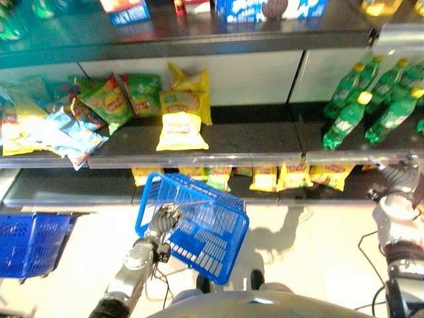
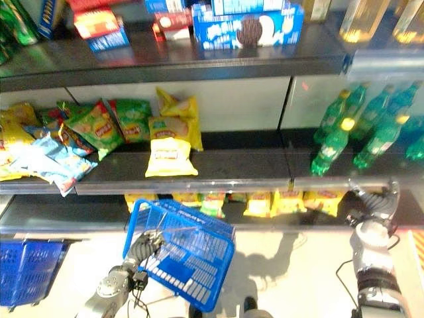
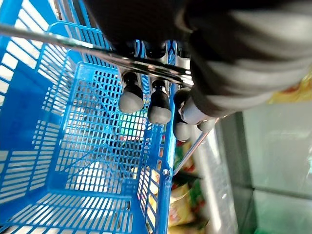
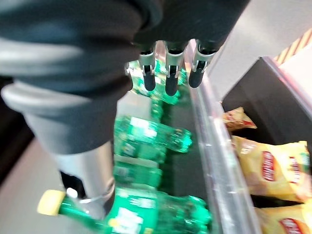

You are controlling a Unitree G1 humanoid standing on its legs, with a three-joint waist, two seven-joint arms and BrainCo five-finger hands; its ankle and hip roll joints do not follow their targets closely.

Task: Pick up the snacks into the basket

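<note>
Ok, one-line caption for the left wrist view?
Left hand with fingers curled round the metal wire handle of the empty blue plastic mesh basket, shelf snack bags beyond.

Two blue baskets are counted: one tilted basket [image 1: 199, 225] at centre, one second basket [image 1: 30, 242] at the far left. Three shelves [image 1: 225, 136] are seen, stacked. On the middle shelf, three yellow snack bags [image 1: 180, 126] are counted beside about three green bags [image 1: 109, 99]. Green bottles [image 1: 348, 119] are numbered at roughly six; the exact count cannot be told.
</note>
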